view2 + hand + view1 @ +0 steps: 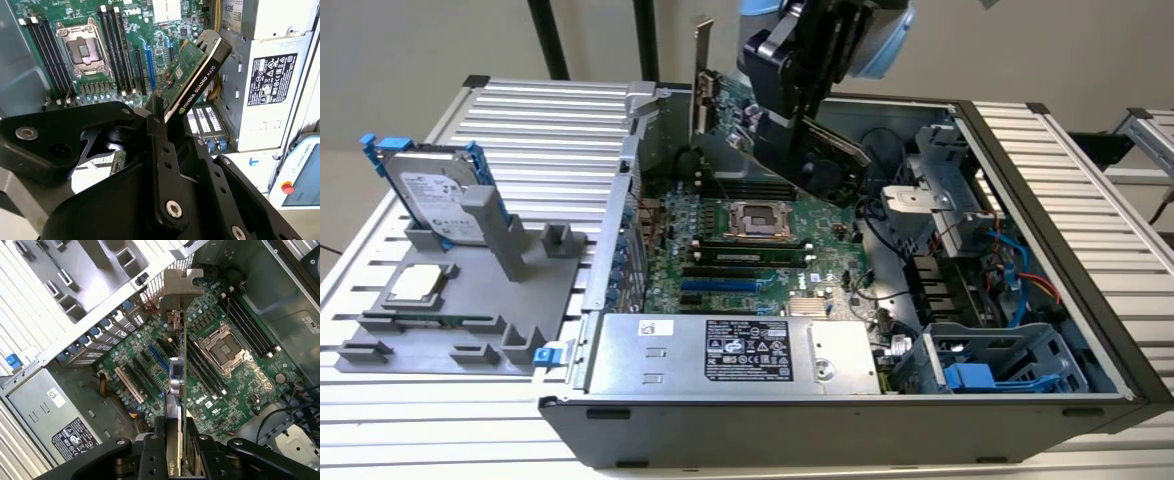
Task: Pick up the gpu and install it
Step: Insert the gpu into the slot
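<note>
The gpu [727, 100] hangs tilted above the open computer case [854, 425], over the motherboard [720, 255]. Its silver end bracket [704, 45] points up toward the back and its black shroud [834, 160] slopes down to the exterior view's right. My gripper [790, 118] is shut on the card from above. In the second wrist view the gpu [192, 75] sticks out past the fingers [156, 127], green board on one face and black shroud on the other. In the first wrist view the gpu [184, 365] is edge-on, bracket [177, 287] far from the gripper [181, 427], above the expansion slots [155, 357].
On the exterior view's left a grey fixture [520, 300] holds a hard drive in a blue frame [438, 195], a processor chip [416, 285] and a RAM stick [434, 322]. Inside the case are the power supply [734, 350], the processor socket [757, 220], cables and a drive cage [994, 365].
</note>
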